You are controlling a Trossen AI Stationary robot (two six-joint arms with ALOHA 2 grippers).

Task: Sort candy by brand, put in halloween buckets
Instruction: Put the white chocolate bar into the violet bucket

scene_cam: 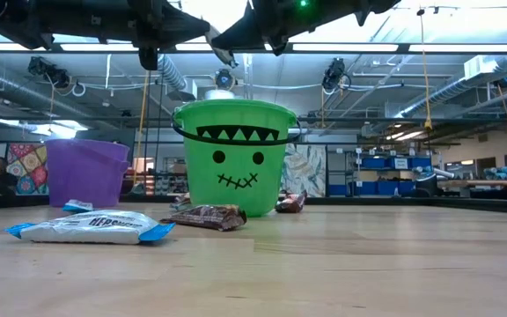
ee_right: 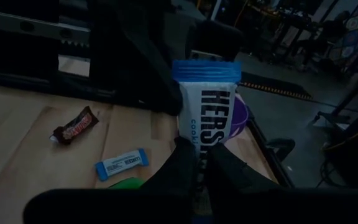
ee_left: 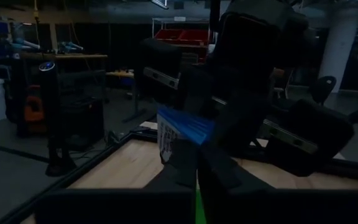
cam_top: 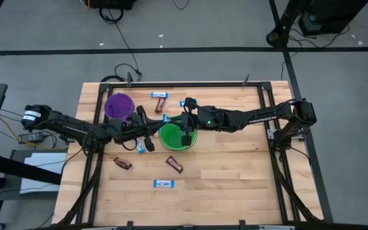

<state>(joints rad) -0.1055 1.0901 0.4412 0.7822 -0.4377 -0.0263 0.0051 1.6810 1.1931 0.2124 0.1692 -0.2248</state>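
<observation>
- We see the green bucket (cam_top: 177, 137) beside the purple bucket (cam_top: 118, 106) on the table (cam_top: 235, 172).
- Above the green bucket, our right gripper (ee_right: 199, 163) is clamped on a blue-and-white bar (ee_right: 209, 106), standing upright between its fingers.
- Our left gripper (ee_left: 191, 163) also pinches a blue-and-white wrapper (ee_left: 178, 129).

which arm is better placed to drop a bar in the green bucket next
Probably the right. The right hand grips a Hershey's bar upright and hangs over the green bucket. The left hand is off to the side, between it and the purple bucket.
</observation>
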